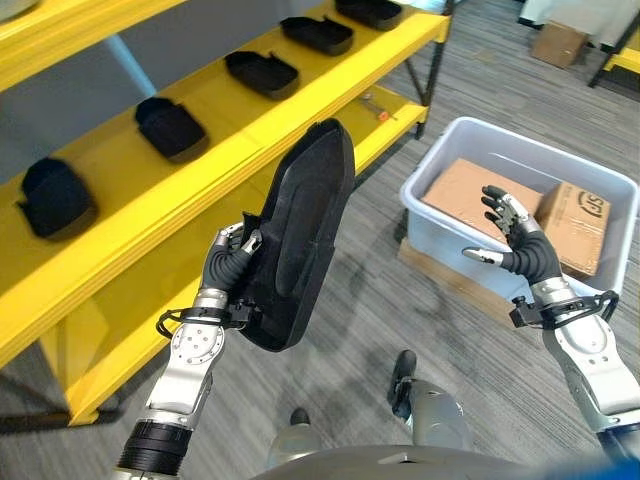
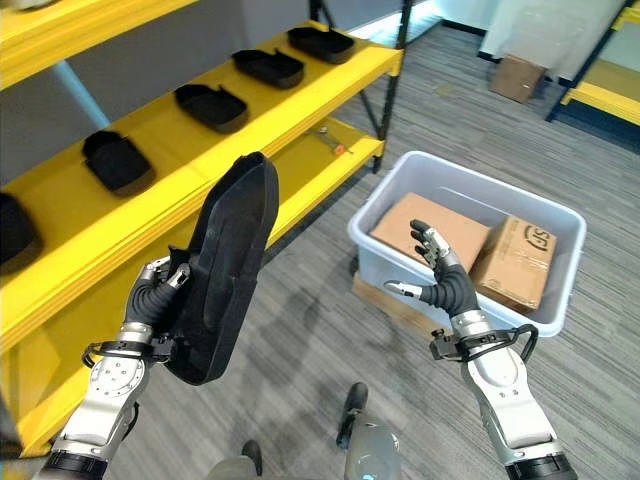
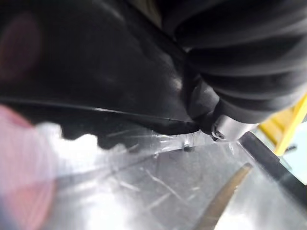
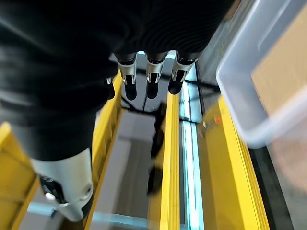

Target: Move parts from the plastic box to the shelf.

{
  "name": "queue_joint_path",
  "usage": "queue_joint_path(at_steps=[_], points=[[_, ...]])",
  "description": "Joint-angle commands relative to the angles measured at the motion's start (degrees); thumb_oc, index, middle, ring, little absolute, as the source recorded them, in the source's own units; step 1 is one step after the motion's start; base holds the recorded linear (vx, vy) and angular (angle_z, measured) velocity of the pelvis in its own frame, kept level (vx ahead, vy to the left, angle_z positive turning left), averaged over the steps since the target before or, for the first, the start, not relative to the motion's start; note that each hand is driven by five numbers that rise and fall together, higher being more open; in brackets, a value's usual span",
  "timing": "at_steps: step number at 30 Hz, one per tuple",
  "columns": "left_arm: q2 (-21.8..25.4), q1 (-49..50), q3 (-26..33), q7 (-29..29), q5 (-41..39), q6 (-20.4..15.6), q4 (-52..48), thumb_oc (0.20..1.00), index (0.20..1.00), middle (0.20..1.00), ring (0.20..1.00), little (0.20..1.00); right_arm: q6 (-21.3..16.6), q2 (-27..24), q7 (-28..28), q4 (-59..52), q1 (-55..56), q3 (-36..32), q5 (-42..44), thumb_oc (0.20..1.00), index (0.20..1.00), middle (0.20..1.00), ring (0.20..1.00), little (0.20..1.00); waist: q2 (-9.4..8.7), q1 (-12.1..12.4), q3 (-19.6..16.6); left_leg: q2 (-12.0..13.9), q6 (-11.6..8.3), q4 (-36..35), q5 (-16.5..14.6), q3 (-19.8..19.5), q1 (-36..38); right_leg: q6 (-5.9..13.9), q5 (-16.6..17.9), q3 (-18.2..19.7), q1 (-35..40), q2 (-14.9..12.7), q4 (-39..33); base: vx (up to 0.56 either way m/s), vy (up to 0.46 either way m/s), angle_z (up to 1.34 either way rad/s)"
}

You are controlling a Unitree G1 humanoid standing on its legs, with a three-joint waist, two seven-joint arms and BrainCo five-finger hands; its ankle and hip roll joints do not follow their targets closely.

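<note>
The left hand (image 1: 232, 262), raised beside the yellow shelf (image 1: 250, 125), has its fingers clamped on a large black part (image 1: 305, 235) held upright, while the right hand (image 1: 518, 243) hovers with fingers spread over the plastic box (image 1: 440, 205).

1. Large part (image 1: 300, 235), held by the left hand (image 1: 228, 262): matt black throughout.
2. Shelf (image 1: 240, 140): bright yellow boards, dark posts.
3. Small parts on the shelf (image 1: 262, 72): black.
4. Plastic box (image 1: 455, 140): pale grey-white, slightly see-through.
5. Cardboard boxes (image 1: 462, 192) inside it: plain brown, one with dark print.
6. Right hand (image 1: 515, 240): silver fingers, dark tips, dark ribbed cover.
7. Floor (image 1: 370, 300): grey carpet with fine streaks.
</note>
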Motion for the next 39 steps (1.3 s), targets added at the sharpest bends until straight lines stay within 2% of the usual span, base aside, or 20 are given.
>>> queue_joint_path(at_steps=[1,4,6,8,9,11,12,13,19,22,23,24,25,26,27,29,30,31,36,39], points=[[4.5,1.8,4.6,0.9,3.4,-4.6,-6.4,0.200,0.200,0.200,0.200,0.200,-2.5,1.4,-0.7,-2.8,1.5,1.0,0.5,1.000,1.000,1.000,1.000,1.000,-3.73,-1.2,-4.1,-5.4,0.83,0.5,1.3,-5.2,-2.6,6.04,9.2,0.8,12.9,-14.1,-0.9,0.00,0.325,0.92],[5.4,2.3,5.2,1.2,6.0,-4.6,-6.5,0.200,0.200,0.200,0.200,0.200,-2.0,3.4,-0.7,-2.7,1.4,2.4,0.0,1.000,1.000,1.000,1.000,1.000,-3.86,-1.0,-4.4,-8.7,2.95,-3.1,1.7,-5.6,-1.0,6.56,13.2,1.2,12.1,-16.9,0.8,0.01,0.357,0.81],[5.8,2.6,6.1,1.9,7.0,-4.6,-6.7,0.200,0.200,0.200,0.200,0.200,-2.0,4.5,-0.3,-2.3,0.7,3.8,0.3,1.000,1.000,1.000,1.000,1.000,-3.63,-1.1,-4.2,-9.3,4.22,-5.0,2.7,-6.9,-0.3,4.95,9.9,7.3,9.5,-13.7,4.8,-0.03,0.274,0.18],[5.4,2.4,5.9,1.7,6.7,-4.6,-6.5,0.200,0.200,0.200,0.200,0.200,-1.8,4.3,0.4,-1.9,0.1,4.8,0.8,1.000,1.000,1.000,1.000,1.000,-3.55,-1.7,-4.1,-9.6,4.93,-5.8,3.6,-8.0,0.3,2.98,5.1,14.6,6.4,-5.7,6.2,0.04,0.216,-0.08],[4.8,2.1,4.8,1.0,6.3,-4.6,-5.8,0.200,0.200,0.200,0.200,0.200,-1.9,4.1,1.3,-1.7,0.3,5.2,1.7,1.000,1.000,1.000,1.000,1.000,-3.98,-2.7,-4.2,-10.5,5.43,-6.3,4.2,-9.7,0.9,0.66,-0.6,20.2,4.6,4.3,6.2,0.09,0.187,-0.12],[3.8,1.8,3.6,0.6,7.0,-4.3,-5.3,0.200,0.200,0.200,0.200,0.200,-2.3,3.3,2.2,-2.3,1.2,5.7,2.8,1.000,1.000,1.000,1.000,1.000,-5.35,-4.4,-4.8,-13.3,5.77,-6.8,5.3,-12.5,0.2,-1.54,-1.5,26.7,4.5,13.9,0.8,0.06,0.123,0.57],[3.6,1.4,3.3,0.6,7.1,-4.3,-5.5,0.200,0.200,0.200,0.200,0.200,-2.4,2.8,2.2,-2.4,1.0,5.7,2.8,1.000,1.000,1.000,1.000,1.000,-5.72,-4.9,-5.1,-14.3,5.81,-7.0,5.5,-13.6,-0.1,-1.73,-1.2,29.6,4.8,15.5,-1.5,0.00,0.020,1.49],[3.0,0.8,3.2,0.5,7.2,-4.6,-5.5,0.200,0.200,0.200,0.200,0.200,-2.6,2.5,2.2,-2.7,1.8,5.1,3.3,1.000,1.000,1.000,1.000,1.000,-6.40,-4.9,-5.0,-15.4,5.64,-6.4,6.1,-15.0,-1.3,-2.01,0.6,31.6,5.9,15.6,-5.4,0.01,-0.050,1.52],[2.4,2.7,4.1,0.4,6.6,-5.1,-6.6,0.200,0.200,0.200,0.200,0.200,-2.9,2.2,1.8,-2.1,1.7,4.5,3.5,1.000,1.000,1.000,1.000,1.000,-6.72,-4.1,-5.9,-15.4,5.53,-4.5,4.7,-14.8,-2.4,-1.85,2.1,29.0,8.9,14.1,-9.8,0.05,-0.069,0.30],[2.7,1.7,3.0,0.3,5.5,-5.0,-6.6,0.200,0.200,0.200,0.200,0.200,-3.3,1.4,1.3,-2.0,2.2,3.9,4.3,1.000,1.000,1.000,1.000,1.000,-7.16,-4.2,-3.5,-16.0,3.78,4.9,1.6,-13.2,-6.7,-2.53,1.0,27.2,9.2,13.1,-9.1,-0.03,-0.043,0.18],[2.7,1.3,2.7,0.2,4.8,-5.3,-6.8,0.200,0.200,0.200,0.200,0.200,-3.5,0.7,1.0,-2.1,2.5,3.4,4.0,1.000,1.000,1.000,1.000,1.000,-7.71,-4.7,-2.0,-14.0,2.67,9.5,0.9,-9.3,-9.7,-2.73,0.7,25.3,9.7,11.6,-9.0,-0.08,-0.017,0.66],[2.7,1.2,2.7,0.2,4.7,-5.3,-6.8,0.200,0.200,0.200,0.200,0.200,-3.5,0.6,1.0,-2.1,2.4,3.4,4.0,1.000,1.000,1.000,1.000,1.000,-7.62,-4.8,-1.9,-13.9,2.62,10.2,0.6,-9.3,-10.0,-2.75,0.6,25.3,9.6,11.7,-8.9,-0.05,0.034,0.78],[3.0,1.1,2.9,0.6,4.4,-5.3,-7.0,0.200,0.200,0.200,0.200,0.200,-3.5,0.4,0.4,-2.0,2.7,3.0,3.9,1.000,1.000,1.000,1.000,1.000,-8.27,-5.2,-1.2,-8.9,2.77,10.6,0.9,-5.9,-11.4,-2.45,0.3,24.2,10.3,10.1,-8.6,0.03,0.056,0.66],[3.0,1.3,3.1,0.7,4.5,-5.2,-6.9,0.200,0.200,0.200,0.200,0.200,-3.4,0.5,0.4,-1.8,3.1,2.8,3.9,1.000,1.000,1.000,1.000,1.000,-8.38,-5.0,-1.2,-7.0,2.79,9.8,1.3,-5.4,-11.3,-2.24,0.0,24.1,10.7,9.7,-8.5,0.04,0.054,0.74],[3.0,1.3,3.0,0.8,4.6,-5.2,-6.9,0.200,0.200,0.200,0.200,0.200,-3.4,0.5,0.4,-1.9,3.2,2.8,3.9,1.000,1.000,1.000,1.000,1.000,-8.40,-5.0,-1.2,-7.0,2.74,9.6,1.4,-5.4,-11.2,-2.27,0.0,24.1,10.7,9.8,-8.5,0.08,0.048,0.67],[3.3,1.8,3.5,1.6,4.8,-5.2,-7.0,0.200,0.200,0.200,0.200,0.200,-3.3,0.9,0.1,-1.7,4.3,2.2,4.0,1.000,1.000,1.000,1.000,1.000,-8.81,-5.1,-1.6,-1.8,1.71,5.4,5.8,-5.7,-11.4,-1.93,-0.9,23.5,11.1,8.6,-8.3,0.11,0.105,0.37],[3.2,1.1,3.8,2.5,5.0,-4.9,-6.6,0.200,0.200,0.200,0.200,0.200,-3.3,0.9,-0.5,-1.2,4.5,1.9,3.8,1.000,1.000,1.000,1.000,1.000,-8.56,-5.2,-1.7,3.8,-0.06,1.3,11.4,-5.3,-12.1,-1.37,-2.4,22.9,10.8,7.6,-7.1,0.17,0.208,0.12],[3.1,0.4,3.8,3.2,5.4,-4.7,-6.2,0.200,0.200,0.200,0.200,0.200,-3.5,0.8,-1.0,-0.6,4.5,2.0,3.5,1.000,1.000,1.000,1.000,1.000,-7.87,-5.4,-1.7,6.9,-1.66,-3.3,15.5,-4.3,-12.5,-1.25,-3.8,22.5,10.7,7.2,-5.7,0.14,0.185,0.33],[2.6,-2.1,2.7,4.2,5.6,-5.1,-4.6,0.200,0.200,0.200,0.200,0.200,-3.3,1.4,-2.1,0.3,4.9,1.6,2.4,1.000,1.000,1.000,1.000,1.000,-4.53,-5.0,-2.7,10.5,-4.45,-8.9,18.7,0.4,-10.3,0.78,-6.4,21.0,12.2,5.0,-2.1,0.18,0.261,0.33],[4.1,-3.6,1.8,4.3,6.4,-5.2,-4.7,0.200,0.200,0.200,0.200,0.200,-3.5,3.4,-2.5,0.4,4.9,1.6,2.2,1.000,1.000,1.000,1.000,1.000,-5.20,-4.2,-3.8,7.3,-3.99,-5.0,16.8,1.3,-11.6,2.13,-5.2,20.1,16.5,1.7,-4.8,0.28,0.284,0.24]])
